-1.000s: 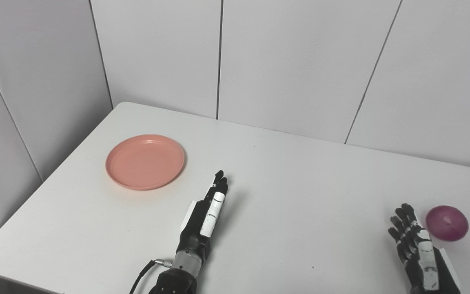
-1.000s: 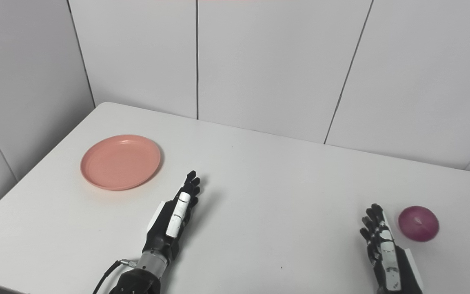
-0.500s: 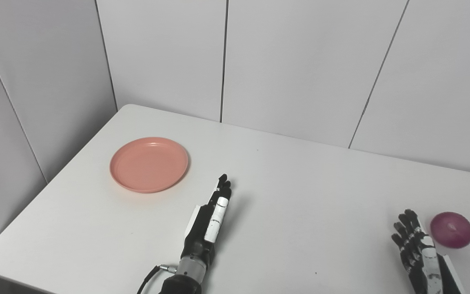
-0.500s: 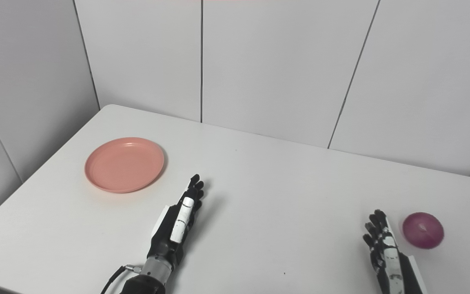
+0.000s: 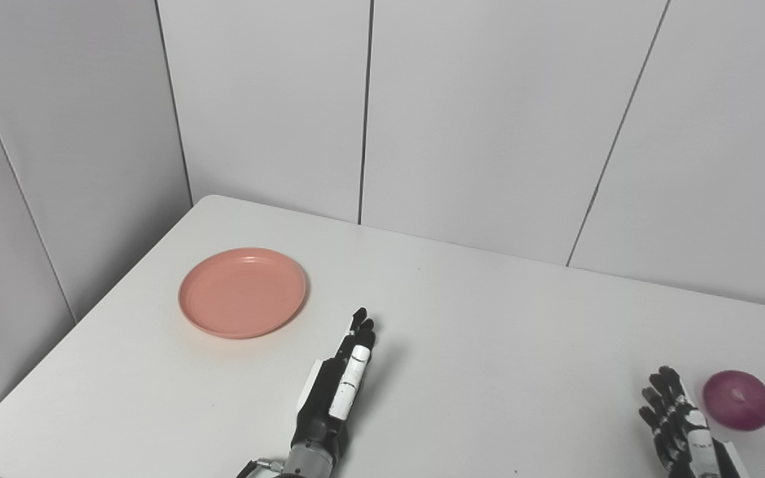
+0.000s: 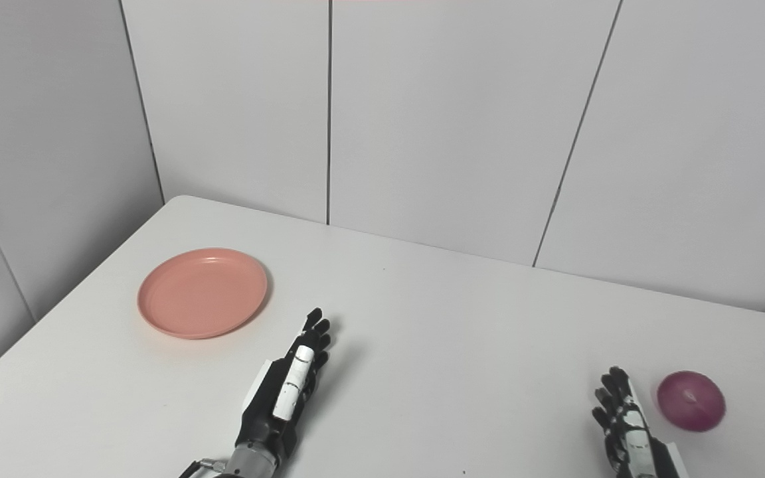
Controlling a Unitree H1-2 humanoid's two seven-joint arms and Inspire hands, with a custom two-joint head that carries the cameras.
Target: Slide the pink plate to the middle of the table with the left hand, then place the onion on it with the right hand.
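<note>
Starting step one: left robot hand (image 5: 336, 392) empty, fingers extended, near but apart from plate (image 5: 243, 292) at table (image 5: 489, 332) left. Right robot hand (image 5: 678, 421) released, beside onion (image 5: 738, 399). Next move likely needs leftward reach to plate rim, then slide toward centre.

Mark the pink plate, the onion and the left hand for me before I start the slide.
pink plate (image 5: 242, 293), left eye view, centre of its flat inside.
onion (image 5: 738, 400), left eye view, middle of its purple top.
left hand (image 6: 281, 395), right eye view, back of the hand.
</note>
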